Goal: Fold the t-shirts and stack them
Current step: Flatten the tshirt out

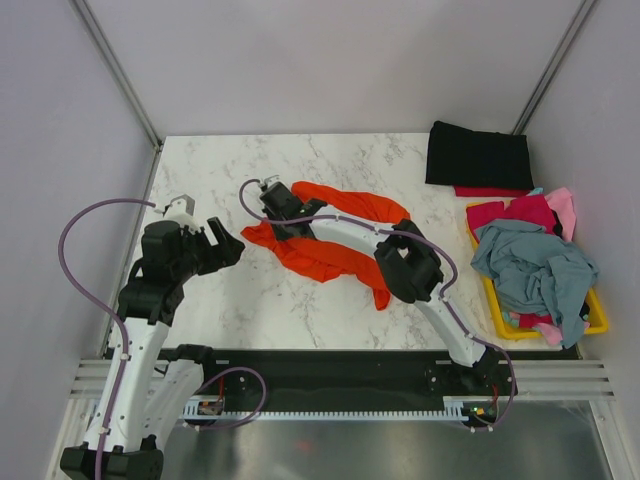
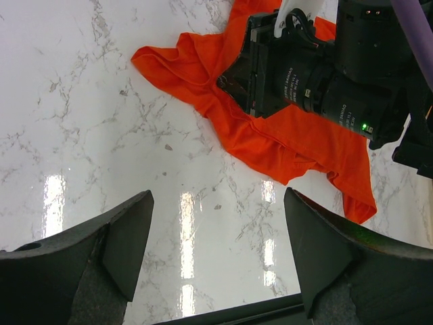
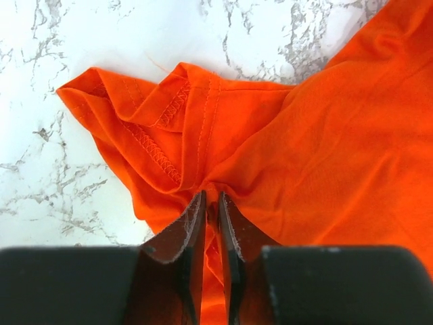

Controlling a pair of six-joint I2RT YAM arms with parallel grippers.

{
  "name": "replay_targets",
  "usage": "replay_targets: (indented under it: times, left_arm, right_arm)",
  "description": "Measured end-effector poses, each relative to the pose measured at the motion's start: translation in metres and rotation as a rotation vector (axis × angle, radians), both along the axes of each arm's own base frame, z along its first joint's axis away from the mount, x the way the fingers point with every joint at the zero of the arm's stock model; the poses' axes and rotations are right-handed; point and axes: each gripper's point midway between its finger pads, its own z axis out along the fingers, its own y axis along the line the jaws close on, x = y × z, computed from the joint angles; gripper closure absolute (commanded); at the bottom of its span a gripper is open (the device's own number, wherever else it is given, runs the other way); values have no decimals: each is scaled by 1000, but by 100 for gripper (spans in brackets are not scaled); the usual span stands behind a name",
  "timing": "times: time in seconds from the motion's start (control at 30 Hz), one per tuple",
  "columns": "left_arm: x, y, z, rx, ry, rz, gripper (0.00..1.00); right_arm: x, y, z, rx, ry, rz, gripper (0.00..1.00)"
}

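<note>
Top view: orange t-shirt (image 1: 330, 258) crumpled mid marble table (image 1: 200, 170), black t-shirt (image 1: 478, 155) flat at far right edge; left wrist: left gripper (image 2: 216, 196) spread wide over open marble just short of the hem; right wrist: right gripper (image 3: 211, 203) pinched on a stitched orange fold.

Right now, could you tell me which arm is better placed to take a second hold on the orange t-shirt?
Left. The left gripper is open over the marble table beside the orange t-shirt, while the right gripper is shut on its hem.
</note>
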Motion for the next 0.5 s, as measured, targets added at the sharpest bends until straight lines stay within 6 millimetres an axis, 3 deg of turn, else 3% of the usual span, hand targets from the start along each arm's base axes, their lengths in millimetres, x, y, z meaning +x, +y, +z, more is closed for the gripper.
replay_targets:
  times: [0.03,0.1,0.2,0.3,0.37,0.43,0.5]
  left_arm:
    - [0,0,0,0,0,0,15]
    - [0,0,0,0,0,0,15]
    - [0,0,0,0,0,0,15]
    - [0,0,0,0,0,1,15]
    - [0,0,0,0,0,1,15]
    - [0,0,0,0,0,1,15]
    - [0,0,0,0,0,0,15]
  right_arm:
    - [1,-1,0,-1,-1,-1,83]
    - [3,-3,0,-5,-3,-1,100]
    - [9,-8,4,-3,-7,-8,100]
    - [17,-23,22,3,-24,-28,100]
    - [22,-46,45,-17,-58,-57,100]
    - [29,-85,85,-63,-147,-123,100]
    - [30,-130,143,-81,-267,-211,100]
